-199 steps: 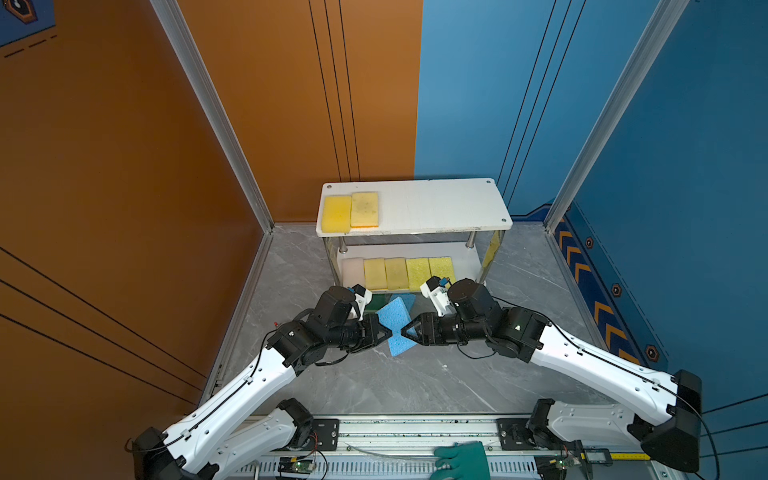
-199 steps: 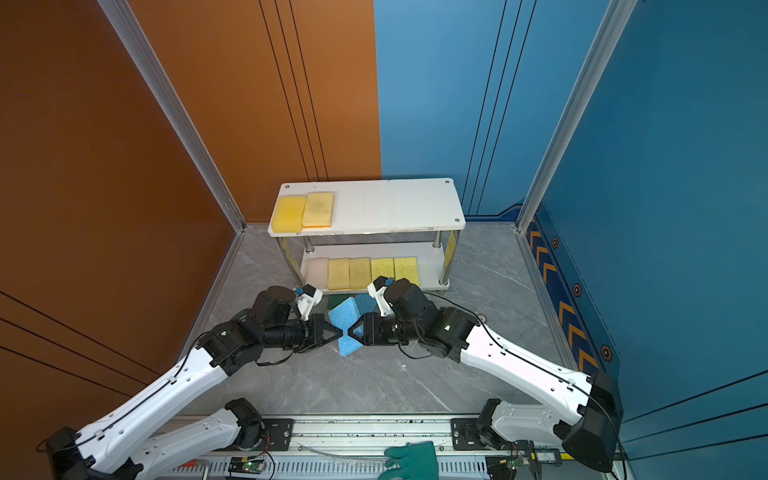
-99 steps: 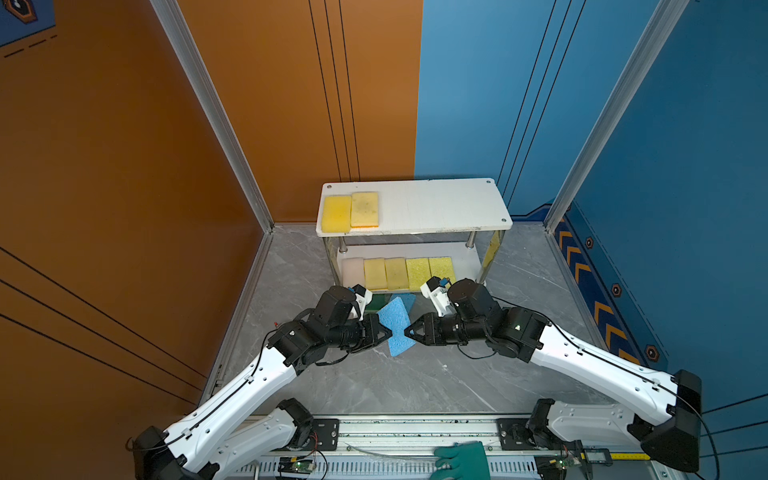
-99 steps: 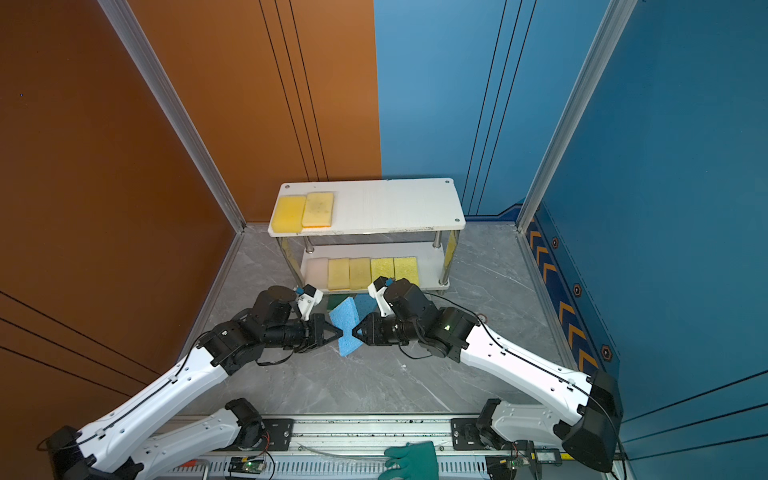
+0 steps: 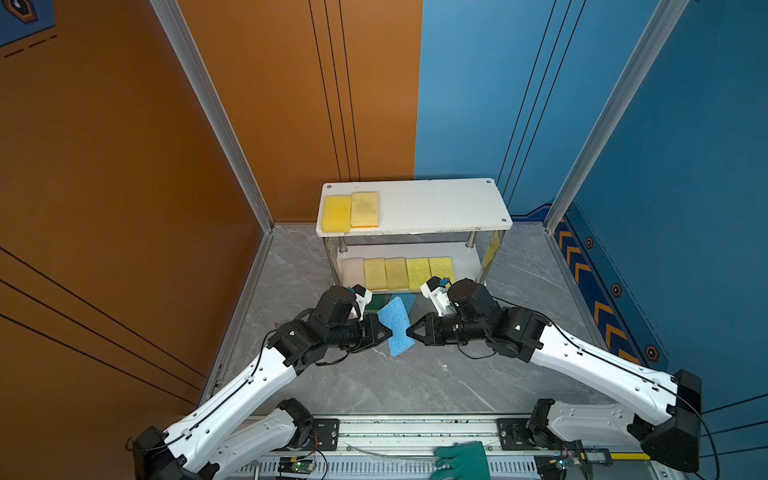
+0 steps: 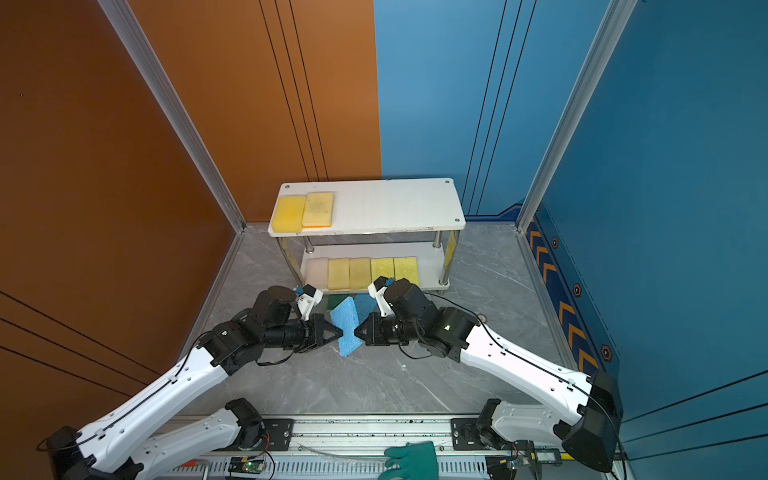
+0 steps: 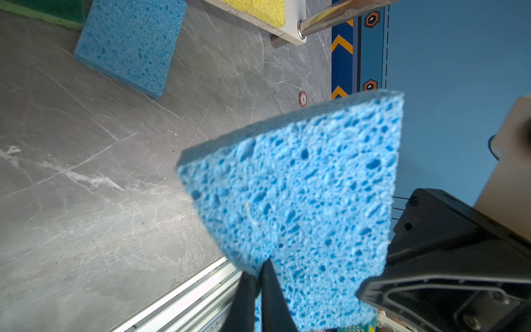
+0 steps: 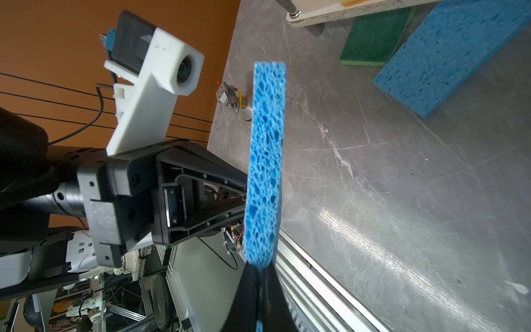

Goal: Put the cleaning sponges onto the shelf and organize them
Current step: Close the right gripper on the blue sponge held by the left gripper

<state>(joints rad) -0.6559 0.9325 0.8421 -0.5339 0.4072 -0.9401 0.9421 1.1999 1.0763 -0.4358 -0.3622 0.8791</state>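
Grey marbled floor [image 5: 374,386], orange wall left, blue wall right. Left arm [image 5: 249,386] and right arm [image 5: 602,365] reach in from the near rail [image 5: 415,428] and meet mid-floor, tips facing each other.

Shelf [image 5: 436,208] stands at the back, two white boards on chrome posts. Top board: two yellow sponges [image 5: 336,214] side by side, touching, at its left end. Lower board: pale sponge [image 5: 353,271] at the left, then four yellow sponges [image 5: 395,273] in a row, edges touching.

Held sponge [image 5: 395,318] is light blue and porous. It is off the floor in front of the shelf, between the two grippers, broad face up in both top views.

Blue sponge [image 5: 409,300] and green sponge [image 5: 378,300] lie flat on the floor just in front of the lower board, side by side, touching. The held sponge partly hides them in the top views.

Teal glove [image 5: 465,459] is at the near rail, well apart from all the sponges.

Left gripper [image 5: 387,333] is clamped on the held sponge's left edge. The left wrist view shows its black fingers [image 7: 273,296] close together with a sliver of blue between.

Right gripper [image 5: 410,332] is clenched on the opposite edge. In the right wrist view the sponge is edge-on, squeezed thin at the fingers [image 8: 247,299].
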